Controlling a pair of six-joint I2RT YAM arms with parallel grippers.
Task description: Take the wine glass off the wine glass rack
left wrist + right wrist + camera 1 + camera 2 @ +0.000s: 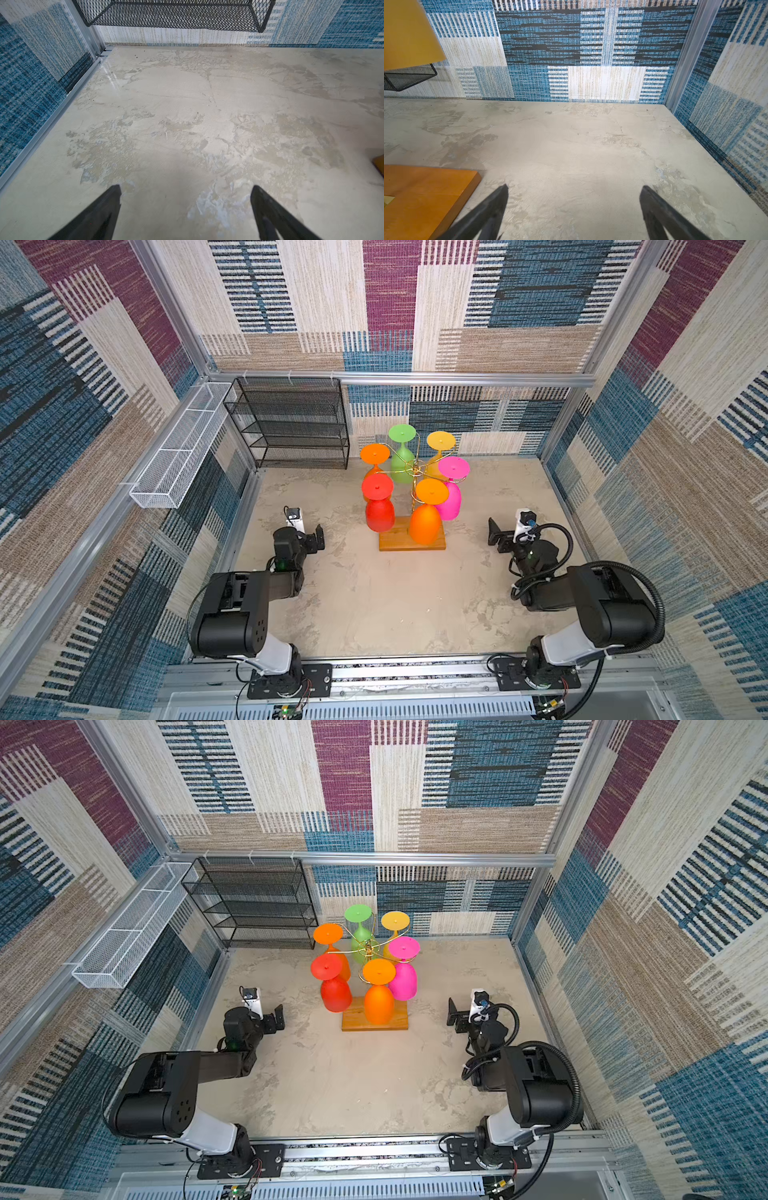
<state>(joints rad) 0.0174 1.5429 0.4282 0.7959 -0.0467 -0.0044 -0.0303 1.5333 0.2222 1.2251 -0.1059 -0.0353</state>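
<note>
Front rail (415, 672) | mottled beige tabletop (395, 605), wine glass rack (395, 542) | patchwork walls (324, 302)

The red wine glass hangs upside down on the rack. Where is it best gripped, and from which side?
Probably the bowl of the red wine glass, from the left with the left gripper. It hangs foot-up at the front-left of the wine glass rack; the bowl's outer side is free, while the foot hides the stem.
</note>
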